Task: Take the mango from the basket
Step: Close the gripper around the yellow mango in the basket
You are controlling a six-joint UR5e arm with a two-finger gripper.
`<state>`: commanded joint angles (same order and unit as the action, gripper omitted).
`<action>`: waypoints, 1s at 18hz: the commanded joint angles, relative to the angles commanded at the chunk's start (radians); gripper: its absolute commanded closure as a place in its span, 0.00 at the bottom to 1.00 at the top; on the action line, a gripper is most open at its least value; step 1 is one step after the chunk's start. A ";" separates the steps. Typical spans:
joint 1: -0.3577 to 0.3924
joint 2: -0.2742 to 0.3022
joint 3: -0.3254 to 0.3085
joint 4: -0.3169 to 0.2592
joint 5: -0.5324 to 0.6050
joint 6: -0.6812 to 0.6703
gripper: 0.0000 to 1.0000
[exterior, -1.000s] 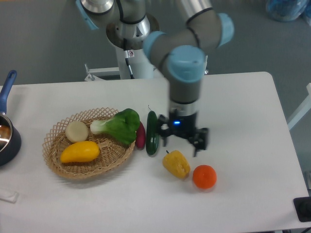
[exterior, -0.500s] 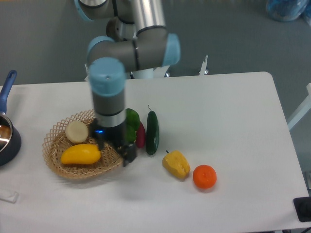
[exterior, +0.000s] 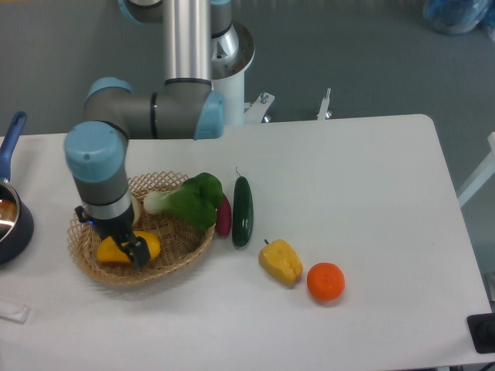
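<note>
At the far left you saw only part of the blue-handled pot [exterior: 11,209], cut by the frame edge. Your gripper [exterior: 116,246] was still moving above the basket [exterior: 93,267], its body hiding the mango's [exterior: 108,251] middle; yellow showed either side of the fingers. Whether the fingers pressed the fruit, you could not tell. The leafy green [exterior: 192,202] lay to its right.

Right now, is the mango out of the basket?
No, the mango lies in the basket, with the gripper still above it.
</note>
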<state>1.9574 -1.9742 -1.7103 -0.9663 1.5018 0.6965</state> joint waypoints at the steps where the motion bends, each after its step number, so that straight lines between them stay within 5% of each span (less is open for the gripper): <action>1: -0.003 -0.002 -0.003 -0.005 0.000 0.000 0.00; 18: -0.005 -0.084 -0.002 0.008 0.075 -0.002 0.00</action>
<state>1.9528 -2.0586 -1.7119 -0.9587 1.5769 0.6949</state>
